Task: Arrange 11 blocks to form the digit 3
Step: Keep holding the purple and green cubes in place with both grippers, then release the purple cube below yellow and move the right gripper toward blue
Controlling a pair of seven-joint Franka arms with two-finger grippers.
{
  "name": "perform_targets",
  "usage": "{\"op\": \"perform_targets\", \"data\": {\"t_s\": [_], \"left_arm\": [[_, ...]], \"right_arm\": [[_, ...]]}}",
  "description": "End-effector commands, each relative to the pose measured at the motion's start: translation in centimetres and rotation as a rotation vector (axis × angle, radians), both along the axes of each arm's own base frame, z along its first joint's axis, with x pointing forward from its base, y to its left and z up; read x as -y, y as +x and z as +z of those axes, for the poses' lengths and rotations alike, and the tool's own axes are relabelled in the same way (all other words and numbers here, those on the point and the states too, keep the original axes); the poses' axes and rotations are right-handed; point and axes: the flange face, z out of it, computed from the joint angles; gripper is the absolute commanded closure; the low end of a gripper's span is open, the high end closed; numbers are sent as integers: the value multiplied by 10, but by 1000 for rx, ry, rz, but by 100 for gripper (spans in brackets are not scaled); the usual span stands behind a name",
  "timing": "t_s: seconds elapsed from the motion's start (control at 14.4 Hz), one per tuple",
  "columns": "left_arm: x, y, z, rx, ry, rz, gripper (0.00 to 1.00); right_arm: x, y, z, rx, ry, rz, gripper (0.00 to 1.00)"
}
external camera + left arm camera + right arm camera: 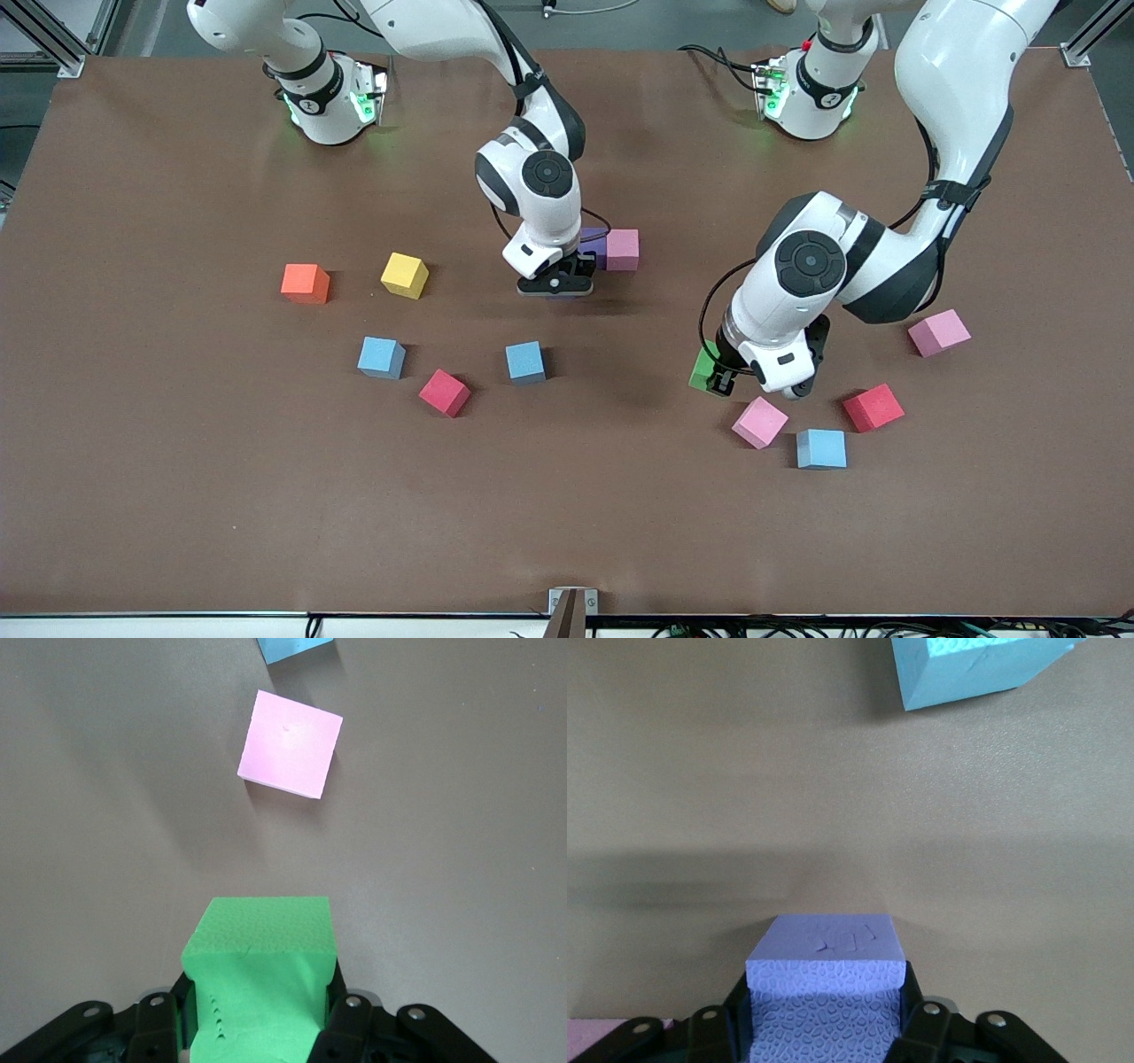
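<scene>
My right gripper [556, 288] is down at the table's middle, its fingers against both sides of a purple block [826, 943] that the hand hides in the front view. Touching beside it stand another purple block [592, 244] and a pink one [623, 249]. My left gripper [722, 381] is shut on the green block [702, 368], squeezed between its fingers [341, 1010], well above the table toward the left arm's end. Just nearer the front camera lie a pink block [759, 422], a light blue one [820, 448] and a red one [873, 407].
Loose toward the right arm's end lie an orange cube [305, 283], a yellow block [405, 275], two light blue blocks [381, 357] [525, 361] and a red block [444, 392]. Another pink block [938, 333] sits beside the left arm's elbow.
</scene>
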Motion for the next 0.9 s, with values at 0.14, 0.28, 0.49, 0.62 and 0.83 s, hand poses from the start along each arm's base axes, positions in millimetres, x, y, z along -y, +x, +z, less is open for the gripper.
{"op": "perform_targets", "data": {"t_s": [0.14, 0.28, 0.49, 0.62, 0.83], "left_arm": [[2, -1, 12, 5, 10, -11, 84], [5, -3, 13, 4, 4, -17, 84], [3, -2, 13, 2, 7, -13, 84], [2, -2, 13, -4, 12, -13, 84], [2, -2, 17, 3, 10, -13, 84]], "right_arm": [[6, 0, 3, -4, 2, -14, 0], [5, 2, 8, -2, 6, -12, 0], [8, 11, 28, 11, 30, -21, 0], [22, 32, 60, 8, 54, -60, 0], [50, 55, 90, -24, 53, -128, 0]]}}
